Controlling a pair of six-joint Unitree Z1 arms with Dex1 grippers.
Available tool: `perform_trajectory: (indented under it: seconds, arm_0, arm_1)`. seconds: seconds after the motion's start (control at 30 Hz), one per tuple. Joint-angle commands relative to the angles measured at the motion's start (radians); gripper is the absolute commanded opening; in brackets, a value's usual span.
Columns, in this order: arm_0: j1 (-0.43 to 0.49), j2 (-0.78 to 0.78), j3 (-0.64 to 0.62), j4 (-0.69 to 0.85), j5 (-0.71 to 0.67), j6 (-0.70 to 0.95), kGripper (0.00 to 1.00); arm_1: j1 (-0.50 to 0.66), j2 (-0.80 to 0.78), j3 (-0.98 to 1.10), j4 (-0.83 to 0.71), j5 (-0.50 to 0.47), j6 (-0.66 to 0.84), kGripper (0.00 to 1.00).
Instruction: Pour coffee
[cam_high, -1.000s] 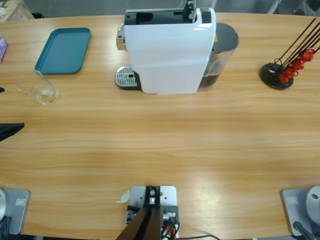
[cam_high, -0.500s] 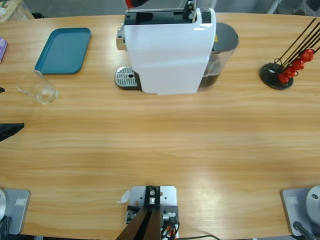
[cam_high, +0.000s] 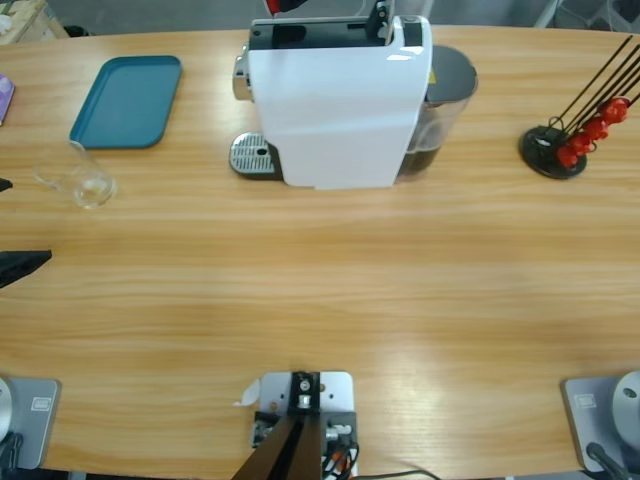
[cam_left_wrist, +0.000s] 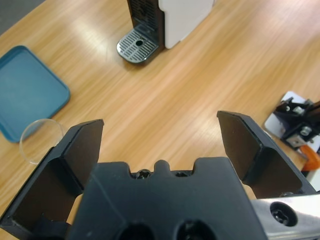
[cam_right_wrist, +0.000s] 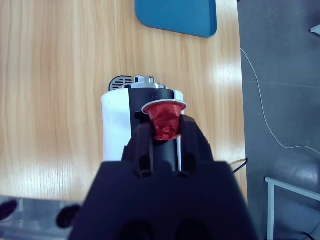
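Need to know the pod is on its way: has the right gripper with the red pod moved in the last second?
Yes. In the high view the red pod now shows at the top edge, just above the white machine, where nothing red showed a second ago; the right gripper holds it above the machine.

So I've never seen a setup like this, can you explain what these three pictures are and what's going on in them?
They show one moment from three cameras. One looks down on a long wooden table; the other two sit on the wrists of two robot arms and look along each arm's black two-jawed gripper.

On the table stand a big white coffee machine, a teal plastic tray, a small clear drinking glass and a black stand of red pods.

The left gripper is open and holds nothing; its camera sees the glass just past one jaw. The right gripper hangs above the machine, shut on a small red coffee pod. No coffee shows in the glass.
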Motion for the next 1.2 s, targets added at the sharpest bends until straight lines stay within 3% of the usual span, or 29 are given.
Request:
perform_trajectory:
  seconds: [0.03, 0.37, 1.13, 1.17, 1.2]
  arm_0:
    - [-0.01, -0.016, 0.039, -0.005, -0.008, -0.008, 0.991]
    - [-0.01, -0.023, 0.04, -0.005, -0.007, -0.008, 0.987]
    - [-0.01, -0.026, 0.042, -0.005, -0.001, -0.008, 0.99]
    - [-0.01, -0.025, 0.042, -0.005, -0.001, -0.008, 0.99]
    - [-0.01, -0.024, 0.042, -0.005, -0.001, -0.008, 0.991]
  arm_1:
    - [-0.001, 0.012, 0.076, -0.002, -0.013, 0.008, 0.121]
    - [0.016, 0.021, 0.092, -0.074, -0.021, 0.09, 0.121]
    - [0.021, 0.029, 0.135, -0.073, -0.038, 0.086, 0.122]
    - [0.021, 0.028, 0.135, -0.074, -0.031, 0.086, 0.157]
    - [0.021, 0.027, 0.134, -0.076, -0.019, 0.086, 0.264]
